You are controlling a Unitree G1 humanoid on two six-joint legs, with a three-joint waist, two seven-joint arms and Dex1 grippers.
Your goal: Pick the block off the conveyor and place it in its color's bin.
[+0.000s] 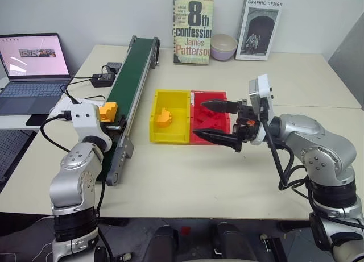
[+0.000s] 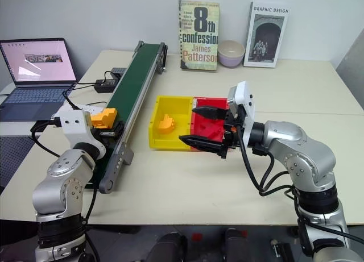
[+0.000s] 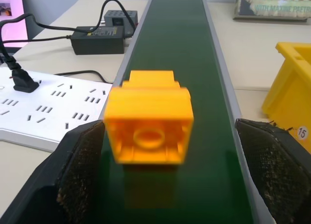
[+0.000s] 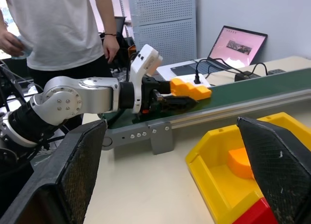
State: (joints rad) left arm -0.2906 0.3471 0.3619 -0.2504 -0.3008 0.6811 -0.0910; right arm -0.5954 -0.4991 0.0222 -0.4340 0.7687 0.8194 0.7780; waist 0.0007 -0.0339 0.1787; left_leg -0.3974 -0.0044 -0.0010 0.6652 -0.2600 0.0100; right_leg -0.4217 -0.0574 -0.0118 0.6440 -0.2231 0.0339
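Orange block (between left hand fingers)

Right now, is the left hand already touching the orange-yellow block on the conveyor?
Apart. In the left wrist view the block sits on the conveyor between the left hand's fingers, with green belt showing on both sides.

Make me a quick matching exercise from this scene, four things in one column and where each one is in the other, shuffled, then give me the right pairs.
Things:
1. block
2. left gripper
3. right gripper
4. laptop

Places:
A. over the red tray
B. on the conveyor
C. far left of the table
D. open around the block

Pairs: 1-B, 2-D, 3-A, 4-C
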